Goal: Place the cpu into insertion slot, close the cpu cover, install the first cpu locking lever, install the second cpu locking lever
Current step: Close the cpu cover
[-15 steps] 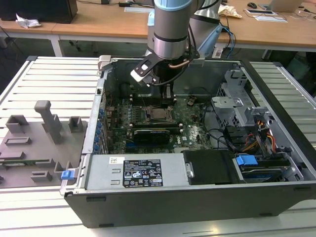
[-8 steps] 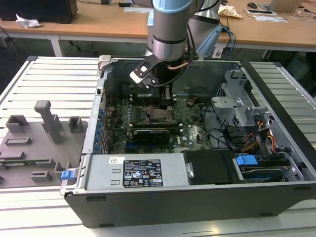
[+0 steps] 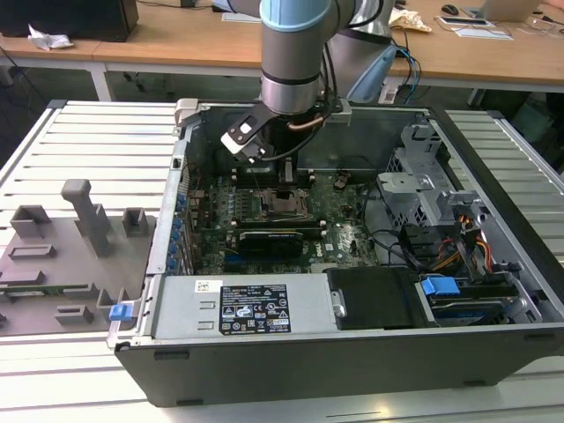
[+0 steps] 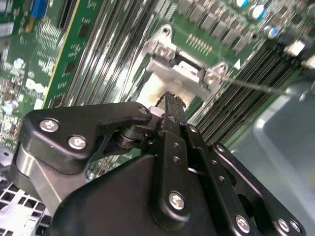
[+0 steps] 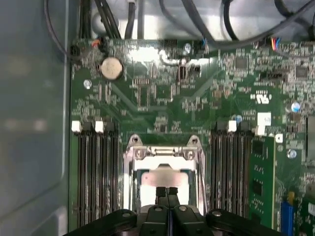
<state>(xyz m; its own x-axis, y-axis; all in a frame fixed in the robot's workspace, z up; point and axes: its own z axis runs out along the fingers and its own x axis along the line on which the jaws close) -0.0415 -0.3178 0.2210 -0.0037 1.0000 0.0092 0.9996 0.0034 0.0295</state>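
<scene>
Worktop (image 3: pixel 97 132): pale ribbed metal slats, with a grey moulded fixture tray (image 3: pixel 62 256) on it at the exterior view's left. Behind: row of wooden desks (image 3: pixel 176 44) on white legs, carrying a black box (image 3: pixel 79 18), crumpled paper (image 3: pixel 48 38) and loose papers (image 3: pixel 480 31). Even lighting.

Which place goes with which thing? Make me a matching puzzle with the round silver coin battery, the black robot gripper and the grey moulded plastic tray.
1. round silver coin battery
2. black robot gripper
3. grey moulded plastic tray

A. outside the dark computer case
B. flat on the green motherboard
C. over the silvery metal socket

Pairs: 1-B, 2-C, 3-A.
</scene>
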